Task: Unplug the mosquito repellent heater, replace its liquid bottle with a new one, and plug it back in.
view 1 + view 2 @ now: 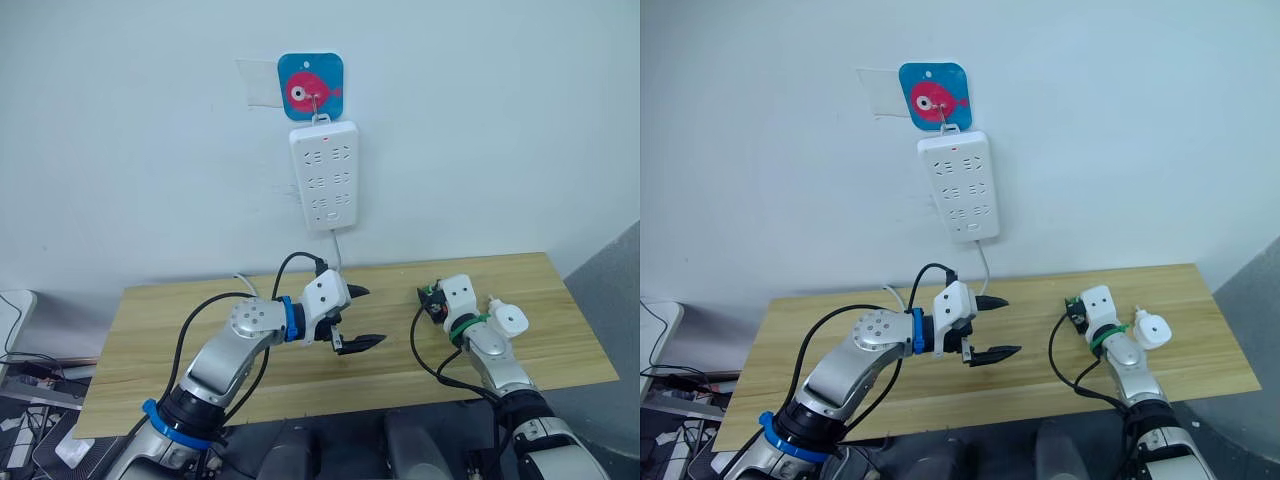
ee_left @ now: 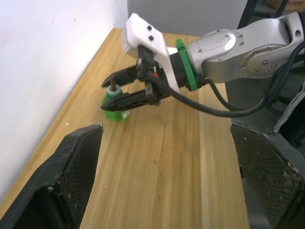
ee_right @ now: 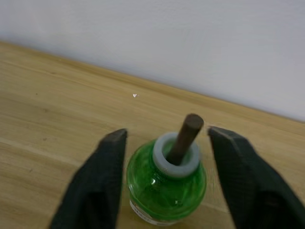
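A small green bottle with a bare neck and a brown wick stands upright on the wooden table, close to the wall. My right gripper is open with one finger on each side of the bottle, and a gap shows on both sides. The white mosquito repellent heater is unplugged and sits just right of my right forearm. My left gripper hangs open and empty over the middle of the table, left of the bottle. The new one is out of view.
A white power strip hangs on the wall above the table from a blue hook plate with a pink fish. Its cord drops onto the table. A black cable loops beside my right arm.
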Tool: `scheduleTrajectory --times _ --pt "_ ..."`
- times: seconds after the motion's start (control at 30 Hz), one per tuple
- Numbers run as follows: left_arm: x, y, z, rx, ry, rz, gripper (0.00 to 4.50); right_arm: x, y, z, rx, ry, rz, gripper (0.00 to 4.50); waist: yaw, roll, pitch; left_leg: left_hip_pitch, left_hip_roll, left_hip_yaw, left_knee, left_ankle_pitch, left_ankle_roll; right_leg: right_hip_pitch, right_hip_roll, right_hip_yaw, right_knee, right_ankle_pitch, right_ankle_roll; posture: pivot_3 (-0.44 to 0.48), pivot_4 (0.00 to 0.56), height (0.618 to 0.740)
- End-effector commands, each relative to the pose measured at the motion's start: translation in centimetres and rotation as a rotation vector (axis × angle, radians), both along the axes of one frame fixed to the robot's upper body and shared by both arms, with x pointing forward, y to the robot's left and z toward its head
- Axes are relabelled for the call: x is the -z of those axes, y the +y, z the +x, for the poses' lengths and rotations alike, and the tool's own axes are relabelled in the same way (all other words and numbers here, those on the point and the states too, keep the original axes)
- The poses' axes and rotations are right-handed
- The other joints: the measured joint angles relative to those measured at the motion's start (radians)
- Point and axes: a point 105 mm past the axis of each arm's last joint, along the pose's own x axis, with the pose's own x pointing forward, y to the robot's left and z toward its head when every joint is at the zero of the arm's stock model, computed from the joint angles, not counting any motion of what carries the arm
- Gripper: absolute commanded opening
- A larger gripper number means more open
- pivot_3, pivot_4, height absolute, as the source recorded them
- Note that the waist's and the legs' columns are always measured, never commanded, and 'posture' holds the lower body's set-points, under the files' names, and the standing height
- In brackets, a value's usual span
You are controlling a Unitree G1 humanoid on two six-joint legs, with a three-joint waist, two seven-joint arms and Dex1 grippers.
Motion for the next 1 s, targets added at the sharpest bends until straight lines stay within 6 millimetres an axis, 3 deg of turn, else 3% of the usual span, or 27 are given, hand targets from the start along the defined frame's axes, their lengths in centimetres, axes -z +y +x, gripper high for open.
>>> scheduleTrajectory --times 0.03,0.1,0.2,0.33,0.43,0.5,0.67,0.83,1.0 --pt "-1.1 0.5 -0.1 -0.041 -0.048 -0.046 4.50 -1.7 -0.6 -0.4 -0.025 -0.061 -0.003 3.98 0.000 0.000 0.000 0.000 0.000 0.000 0.000 0.000 0.000 0.000 0.000 0.000 0.000 0.000 0.000 -0.094 0.157 0.740" --pt "-0.9 1.3 -0.1 -0.092 -0.055 -0.062 4.50 -2.3 -1.1 -1.0 -0.032 -0.066 -0.003 4.46 0.001 0.000 0.000 0.000 0.000 0.000 0.000 0.000 0.000 0.000 0.000 0.000 0.000 0.000 0.000 -0.094 0.157 0.740" --pt "0.2 3.3 -0.5 -0.223 -0.050 -0.092 4.50 -3.4 -1.7 -2.7 -0.051 -0.053 0.023 4.46 0.003 0.000 0.000 0.000 0.000 0.000 0.000 0.000 0.000 0.000 -0.002 0.001 -0.001 0.000 0.000 -0.087 0.169 0.740" --pt "2.2 6.0 -1.9 -0.418 -0.061 -0.100 4.50 -5.2 -0.8 -4.7 -0.169 -0.010 0.043 4.46 0.003 0.000 0.000 0.000 0.002 0.000 -0.001 -0.003 0.004 0.000 -0.003 0.001 -0.001 0.000 0.000 -0.078 0.179 0.740" --pt "3.5 8.9 -3.3 -0.671 -0.090 -0.130 4.50 -8.2 1.6 -5.1 -0.382 -0.027 0.032 4.46 0.005 0.000 0.001 0.001 0.003 0.002 0.000 -0.003 0.004 0.000 -0.003 0.002 -0.002 0.000 0.000 -0.071 0.184 0.740" --pt "4.9 11.2 -4.1 -0.862 -0.093 -0.133 4.50 -10.1 4.3 -5.3 -0.571 -0.002 0.069 4.46 0.007 -0.002 0.002 0.003 0.004 0.002 0.000 -0.003 0.004 0.004 -0.003 0.000 -0.004 0.000 0.000 -0.065 0.183 0.740" --pt "7.4 14.3 -5.2 -1.110 -0.117 -0.105 4.50 -12.7 7.8 -6.2 -0.887 0.074 0.105 4.46 0.046 -0.004 0.004 0.009 0.011 -0.003 -0.001 -0.004 0.003 0.015 0.004 -0.006 -0.013 0.000 0.000 -0.035 0.190 0.740" --pt "9.3 16.3 -5.4 -1.248 -0.154 -0.085 4.50 -14.0 9.8 -7.2 -1.126 0.125 0.057 4.46 0.066 -0.005 0.004 0.006 0.012 -0.003 -0.001 -0.004 0.003 0.014 0.006 -0.007 -0.019 0.003 -0.005 -0.003 0.204 0.740" --pt "10.2 16.9 -4.0 -1.297 -0.172 -0.119 4.50 -14.5 11.2 -7.1 -1.223 0.110 -0.005 4.46 0.079 -0.006 0.005 0.004 0.012 -0.004 -0.001 -0.004 0.003 0.012 0.005 -0.008 -0.019 0.003 -0.005 0.019 0.219 0.740"
